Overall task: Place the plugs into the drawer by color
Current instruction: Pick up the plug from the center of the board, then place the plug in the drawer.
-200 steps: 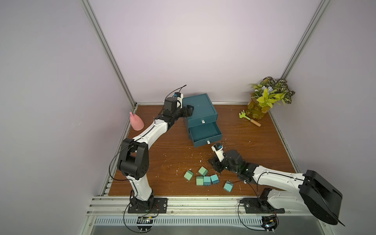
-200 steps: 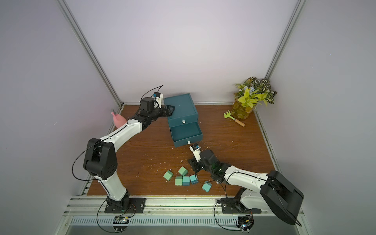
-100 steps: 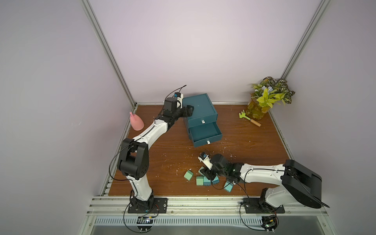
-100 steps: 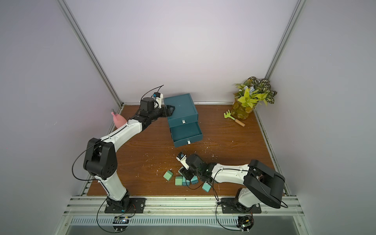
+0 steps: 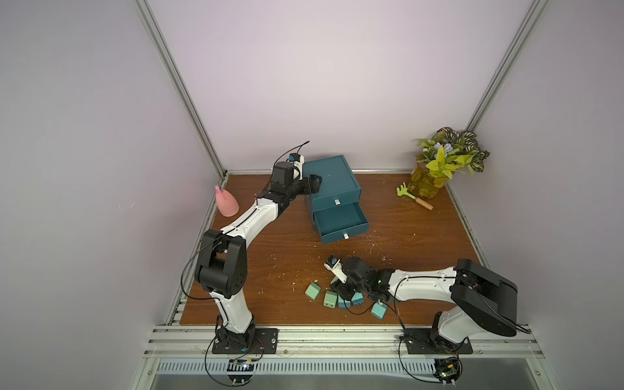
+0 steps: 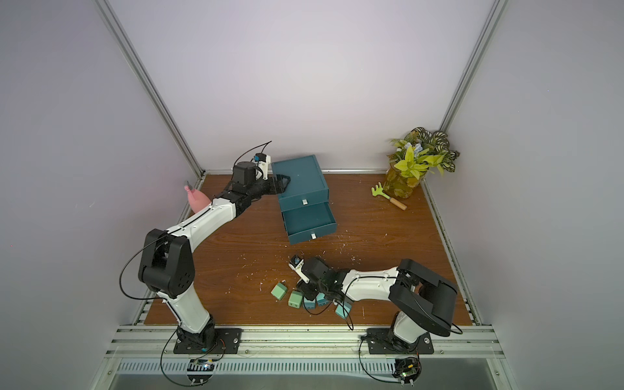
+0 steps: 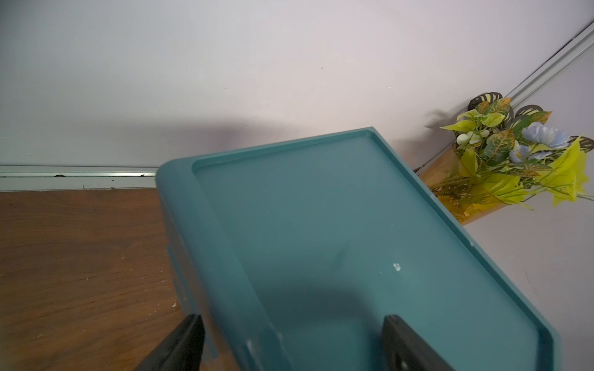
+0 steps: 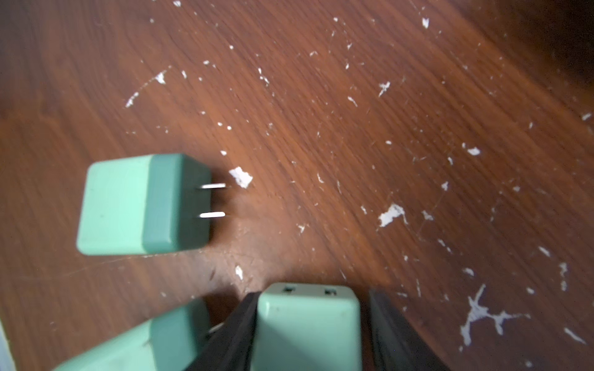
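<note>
The dark teal drawer cabinet (image 5: 332, 179) (image 6: 300, 175) stands at the back, and one lower drawer (image 5: 339, 219) is pulled out and looks empty. My left gripper (image 5: 312, 180) (image 7: 295, 337) is open, its jaws straddling the cabinet's (image 7: 337, 225) top left edge. Near the front lie two mint green plugs (image 5: 313, 291) (image 5: 330, 300) and three blue-teal plugs (image 5: 343, 303) (image 5: 356, 299) (image 5: 378, 310). My right gripper (image 5: 341, 288) (image 8: 313, 298) is low over this cluster, open around another mint plug (image 8: 308, 327). One finger touches that plug and a thin gap shows at the other. A mint plug (image 8: 138, 205) lies beside it, prongs sideways.
A pink spray bottle (image 5: 226, 202) stands at the left wall. A potted plant (image 5: 442, 165) fills the back right corner, with a small green rake (image 5: 413, 197) beside it. White flecks are scattered over the wooden table (image 5: 405, 236).
My right gripper has swung from in front of the open drawer toward the front left, down onto the plug cluster, and its jaws have widened. The left arm has not moved.
</note>
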Controlling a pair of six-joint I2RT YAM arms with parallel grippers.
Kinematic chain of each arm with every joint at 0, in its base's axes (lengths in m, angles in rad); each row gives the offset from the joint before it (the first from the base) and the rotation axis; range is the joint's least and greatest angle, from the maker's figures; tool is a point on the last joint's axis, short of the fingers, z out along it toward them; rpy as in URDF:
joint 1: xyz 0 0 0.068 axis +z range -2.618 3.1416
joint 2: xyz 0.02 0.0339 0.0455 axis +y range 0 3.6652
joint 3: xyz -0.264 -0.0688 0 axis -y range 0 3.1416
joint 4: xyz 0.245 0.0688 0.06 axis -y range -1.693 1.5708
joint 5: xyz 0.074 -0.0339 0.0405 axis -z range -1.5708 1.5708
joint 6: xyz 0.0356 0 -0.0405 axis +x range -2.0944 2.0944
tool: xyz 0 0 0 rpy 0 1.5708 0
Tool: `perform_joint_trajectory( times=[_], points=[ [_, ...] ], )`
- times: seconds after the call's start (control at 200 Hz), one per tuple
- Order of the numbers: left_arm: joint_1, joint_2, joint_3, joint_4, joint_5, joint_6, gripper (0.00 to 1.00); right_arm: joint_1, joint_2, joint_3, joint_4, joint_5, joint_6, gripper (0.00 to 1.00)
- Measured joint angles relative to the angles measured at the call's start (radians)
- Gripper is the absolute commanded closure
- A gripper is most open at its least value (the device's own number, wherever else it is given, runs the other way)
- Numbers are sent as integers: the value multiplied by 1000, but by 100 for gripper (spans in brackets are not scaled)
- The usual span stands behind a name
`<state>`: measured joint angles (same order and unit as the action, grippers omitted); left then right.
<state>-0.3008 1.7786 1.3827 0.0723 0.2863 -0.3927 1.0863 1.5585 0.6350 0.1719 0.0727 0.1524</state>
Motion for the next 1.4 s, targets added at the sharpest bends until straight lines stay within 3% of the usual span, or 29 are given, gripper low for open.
perform_joint_trajectory(
  times=[0.28, 0.595, 0.791, 1.031, 1.401],
  points=[
    [0, 0, 0, 0, -2, 0, 18, 0, -2, 16, -23, 10, 5, 59],
    [0, 0, -2, 3, -2, 0, 18, -17, -90, 175, -115, 89, 76, 63],
    [0, -1, -8, 15, -1, 0, 17, -97, -121, 307, -133, 145, 163, 63],
    [0, -1, -12, 22, 1, -3, 18, -205, 16, 462, -137, 178, 230, 63],
    [0, -1, -12, 22, 5, -9, 17, -217, 173, 599, -180, 203, 279, 63]
  ],
)
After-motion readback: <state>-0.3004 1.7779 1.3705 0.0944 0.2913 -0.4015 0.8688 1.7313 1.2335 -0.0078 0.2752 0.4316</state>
